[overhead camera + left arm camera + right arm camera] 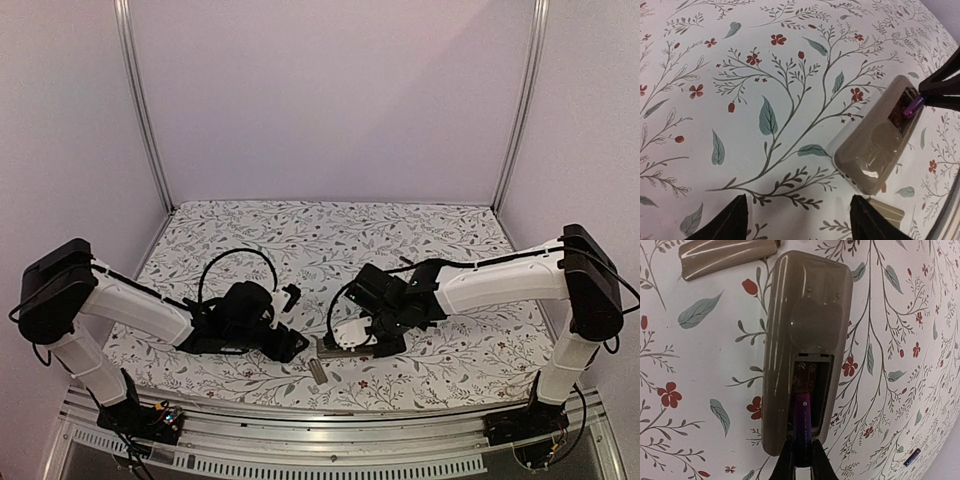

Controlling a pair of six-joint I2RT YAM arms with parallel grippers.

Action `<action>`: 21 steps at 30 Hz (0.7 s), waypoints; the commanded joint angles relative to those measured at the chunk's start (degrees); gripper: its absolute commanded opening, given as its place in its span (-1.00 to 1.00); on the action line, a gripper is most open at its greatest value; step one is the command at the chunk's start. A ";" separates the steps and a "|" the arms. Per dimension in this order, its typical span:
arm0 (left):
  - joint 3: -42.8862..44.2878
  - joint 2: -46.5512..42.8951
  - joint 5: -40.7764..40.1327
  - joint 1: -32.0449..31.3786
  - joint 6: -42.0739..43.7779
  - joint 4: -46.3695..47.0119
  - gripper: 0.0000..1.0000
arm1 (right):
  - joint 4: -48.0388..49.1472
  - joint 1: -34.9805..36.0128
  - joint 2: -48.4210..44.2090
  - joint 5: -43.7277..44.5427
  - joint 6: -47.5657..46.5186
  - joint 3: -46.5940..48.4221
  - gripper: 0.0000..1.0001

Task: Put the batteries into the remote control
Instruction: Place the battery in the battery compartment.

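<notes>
The left jaws stood wide open, holding nothing, just beside the remote control (875,145). The remote lay back up on the surface (740,150), with its recess uncovered. The right jaws were closed on a battery (802,415), whose tip was inside the recess. I think it should be kept in line with the recess and then pressed flat. The right wrist view showed what looked like the second battery (912,457), lying apart at the far right.

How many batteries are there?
2. One battery is pinched in the right fingers, its tip in the open recess of the remote. The other battery lies alone on the flowery table, away from it.
</notes>
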 commanded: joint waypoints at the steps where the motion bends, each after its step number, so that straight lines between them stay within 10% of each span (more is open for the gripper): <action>1: 0.56 0.79 0.26 0.55 0.81 0.90 0.39 | -1.71 0.97 0.76 0.48 -0.26 1.43 -1.00; 21: 0.44 0.64 0.97 0.68 1.99 1.11 0.39 | -2.55 1.61 5.08 0.14 0.67 5.30 -1.00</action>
